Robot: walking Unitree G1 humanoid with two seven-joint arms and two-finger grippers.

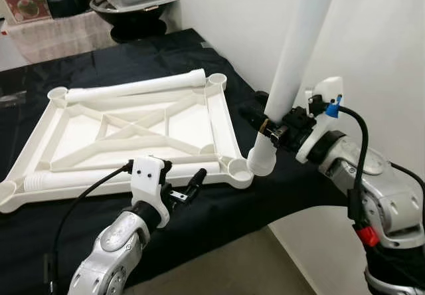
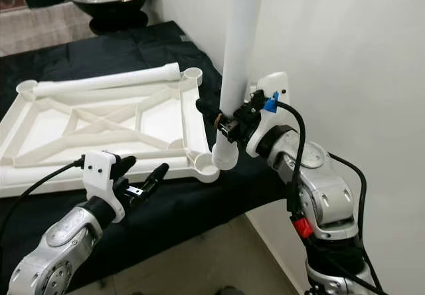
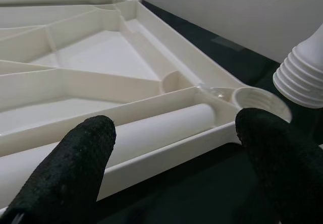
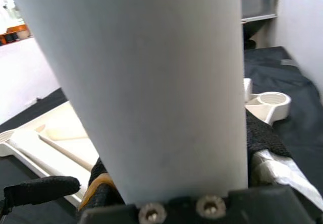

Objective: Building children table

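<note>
A white plastic tabletop (image 1: 219,119) lies upside down on the black cloth. Two white legs rest on it: one along the far edge (image 1: 133,87) and one along the near edge (image 3: 151,130). My right gripper (image 1: 275,127) is shut on a third white leg (image 1: 295,62), which stands nearly upright and leans slightly right. Its threaded end (image 1: 261,161) hangs just right of the near-right corner socket (image 3: 260,100), close to its rim. My left gripper (image 1: 184,183) is open just in front of the tabletop's near edge, holding nothing.
The black-covered table ends just right of the tabletop, and a white wall (image 1: 372,36) stands close by there. A black bowl (image 1: 133,12) with a clear container on it sits at the back. Bare floor (image 1: 226,262) lies below the front edge.
</note>
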